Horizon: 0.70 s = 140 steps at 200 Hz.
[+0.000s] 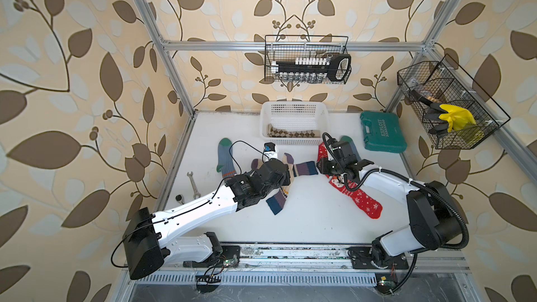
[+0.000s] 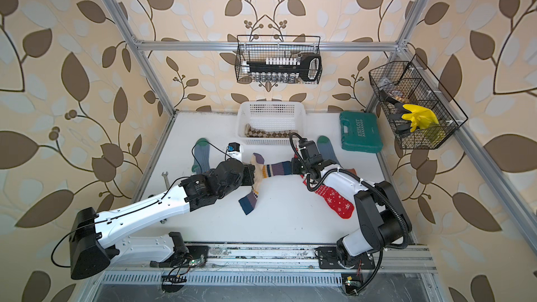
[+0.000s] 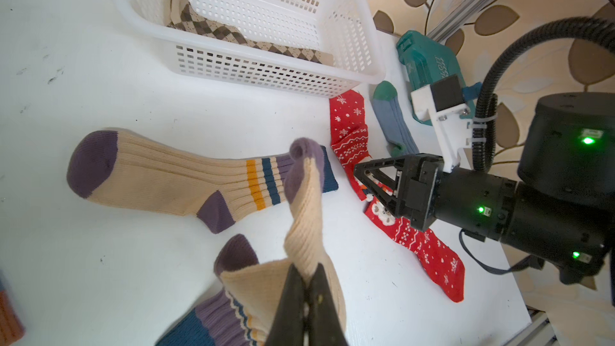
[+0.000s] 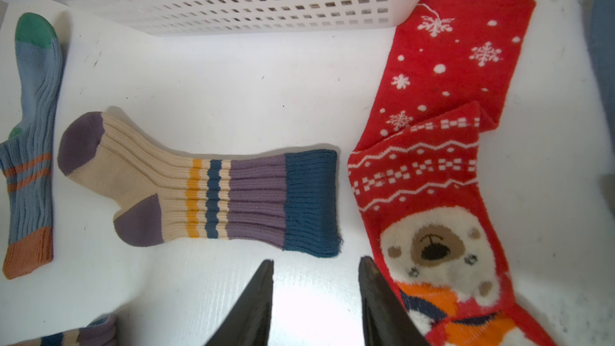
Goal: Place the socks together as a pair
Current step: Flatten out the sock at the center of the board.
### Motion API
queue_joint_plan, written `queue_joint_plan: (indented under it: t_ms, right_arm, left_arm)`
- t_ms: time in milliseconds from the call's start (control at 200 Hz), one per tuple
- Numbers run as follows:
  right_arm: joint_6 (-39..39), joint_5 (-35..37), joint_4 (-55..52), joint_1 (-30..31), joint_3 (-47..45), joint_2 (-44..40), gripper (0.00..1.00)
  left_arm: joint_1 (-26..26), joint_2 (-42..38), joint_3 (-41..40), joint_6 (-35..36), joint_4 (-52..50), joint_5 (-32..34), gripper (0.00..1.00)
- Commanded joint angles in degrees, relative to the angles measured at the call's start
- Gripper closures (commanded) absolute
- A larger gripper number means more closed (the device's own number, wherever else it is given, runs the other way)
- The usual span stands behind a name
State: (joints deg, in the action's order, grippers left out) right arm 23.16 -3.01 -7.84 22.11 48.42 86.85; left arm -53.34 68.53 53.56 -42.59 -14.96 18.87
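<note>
**Stock on the surface, largest first**

- Surface [image 1: 305, 228]: white, and carrying everything you are reading below.
- Basket [image 1: 293, 111]: white and perforated, sitting at the middle of the far edge. An argyle sock [image 1: 293, 134] is lying inside.
- Tool case [image 1: 383, 132]: green, lying closed towards the far right corner.
- Red snowflake socks [image 1: 364, 203]: lying overlapped and running from the basket's near right corner towards the right edge.
- Flat striped sock [image 4: 199, 194]: cream, lying spread out mid-surface in front of the basket. Its navy cuff is resting just beside the red socks.
- Lifted striped sock [image 3: 306, 228]: your left claw [image 3: 306, 271] is pinching it tight at a fold in the cream foot. The toe is hanging across its flat mate and the cuff is trailing towards the near edge. You cannot tell whether the two are touching.
- Blue-grey socks: one [image 1: 225, 158] is lying towards the far left corner. The other [image 3: 392, 118] is lying beside the tool case.
- Right claw [image 4: 316, 261]: hovering with its jaws partway apart and holding nothing. It is over bare surface between the navy cuff and the red socks.
- Spanner [image 1: 193, 184]: lying near the left edge.

**Handling:** you are probably dealing with light, limp knit that will be drooping and folding under any single pinch. The ribbing should be giving good purchase. The thick cuff looks the surest place to take hold.
</note>
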Motion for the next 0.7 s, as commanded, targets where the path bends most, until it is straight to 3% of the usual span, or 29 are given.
queue_joint_plan:
  t_ms: [0,280,530,695]
  right_arm:
    - [0.61,-0.79,0.72,-0.14,-0.89,-1.15,0.57]
    - [0.76,-1.0,1.13,-0.3,-1.37,-1.64,0.57]
    - [0.78,-1.23,1.22,-0.28,-1.54,-1.77,0.57]
    - [0.77,-2.67,0.7,-0.14,-0.91,-1.17,0.57]
  left_arm:
    - [-1.85,0.22,3.7,-0.53,2.47,-2.01,1.0]
    - [-8.88,4.14,10.21,0.71,2.29,1.81,1.0]
    - [-8.18,8.21,10.35,-2.05,1.51,11.8,1.0]
    - [-1.95,8.2,0.31,-8.5,3.3,12.48,1.0]
